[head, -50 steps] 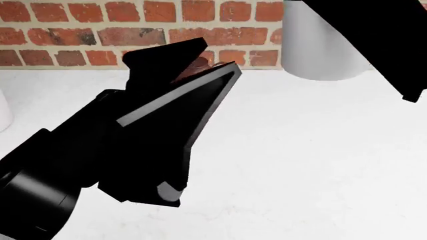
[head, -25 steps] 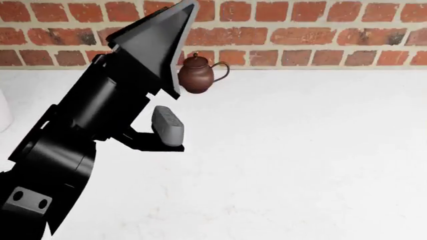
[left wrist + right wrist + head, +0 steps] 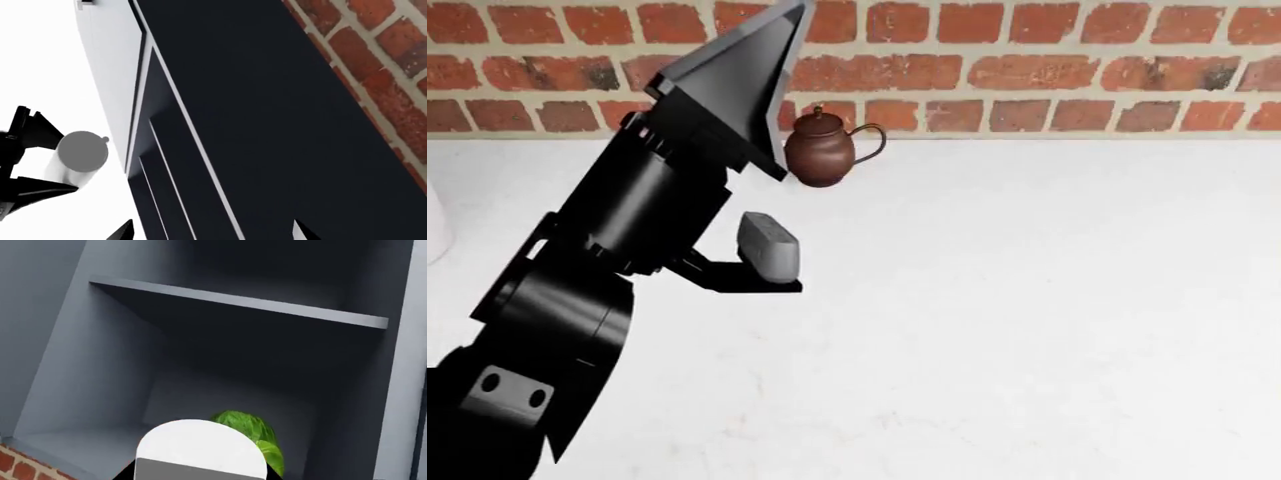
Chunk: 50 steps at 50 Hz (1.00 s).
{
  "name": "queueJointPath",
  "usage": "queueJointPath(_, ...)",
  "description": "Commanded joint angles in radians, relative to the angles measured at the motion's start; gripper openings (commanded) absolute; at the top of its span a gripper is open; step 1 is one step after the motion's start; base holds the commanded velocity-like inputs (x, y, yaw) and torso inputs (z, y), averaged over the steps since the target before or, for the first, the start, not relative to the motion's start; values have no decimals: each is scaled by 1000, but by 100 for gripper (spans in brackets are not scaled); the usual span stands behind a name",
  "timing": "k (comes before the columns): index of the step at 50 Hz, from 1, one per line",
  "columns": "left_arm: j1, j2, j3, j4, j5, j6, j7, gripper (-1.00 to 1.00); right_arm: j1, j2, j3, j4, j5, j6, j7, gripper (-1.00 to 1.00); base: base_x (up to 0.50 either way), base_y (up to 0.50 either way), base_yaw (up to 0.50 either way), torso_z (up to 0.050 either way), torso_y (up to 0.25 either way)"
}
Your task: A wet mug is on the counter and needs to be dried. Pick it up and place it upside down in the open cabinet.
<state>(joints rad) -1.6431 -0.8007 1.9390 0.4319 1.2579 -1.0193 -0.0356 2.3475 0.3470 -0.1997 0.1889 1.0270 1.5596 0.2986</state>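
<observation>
My right gripper (image 3: 200,476) is shut on the white mug (image 3: 200,447) and holds it in front of the open cabinet's lower compartment (image 3: 100,440). In the left wrist view the mug (image 3: 79,156) shows its grey round end and small handle between the right gripper's black fingers (image 3: 32,134). The right gripper and mug are out of the head view. My left gripper (image 3: 767,190) is open and empty above the white counter (image 3: 1028,300), well away from the brown teapot (image 3: 821,150). In its own wrist view the left gripper (image 3: 212,232) faces a dark cabinet door (image 3: 253,125).
A green leafy vegetable (image 3: 250,432) lies inside the cabinet behind the mug. A shelf (image 3: 233,300) divides the cabinet above it. A brick wall (image 3: 1068,70) backs the counter. A rounded white vessel (image 3: 434,225) sits at the counter's far left edge.
The right arm with the mug has risen out of the head view. The left arm has swung up and left, uncovering the teapot, and has barely moved in the last half second.
</observation>
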Motion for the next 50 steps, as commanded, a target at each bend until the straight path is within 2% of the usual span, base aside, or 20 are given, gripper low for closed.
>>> queueJointPath(1,17,9,-6,-12,-3,-1,-7,100,9,-221,80,33,-901,11,-602,-100,0,0,0,0,0)
queueJointPath(3,18,11,-7,-13,-3,-1,-9,100,9,-304,103,39,-1201,10,-901,-100,0,0,0,0,0)
queueJointPath(5,20,12,-9,-14,-3,0,-11,100,9,-339,129,68,-1501,-25,-980,-100,0,0,0,0,0)
queueJointPath(6,21,12,-10,-14,-3,0,-12,100,9,-345,142,77,-1516,-38,-968,-100,0,0,0,10,0)
queueJointPath(17,34,8,-13,-16,4,-1,-21,100,9,-345,166,116,-1295,-95,-730,-100,0,0,0,0,0)
queueJointPath(28,45,10,-13,-21,10,1,-22,100,9,-346,149,175,-1215,-131,-667,-100,0,0,0,0,0)
queueJointPath(37,48,5,-16,-19,17,5,-26,100,9,-346,149,168,-1134,-147,-609,-100,1,0,0,0,-99)
queueJointPath(50,48,0,-22,-16,21,11,-21,100,9,-346,155,143,-1112,-153,-587,-100,-1,0,0,0,-104)
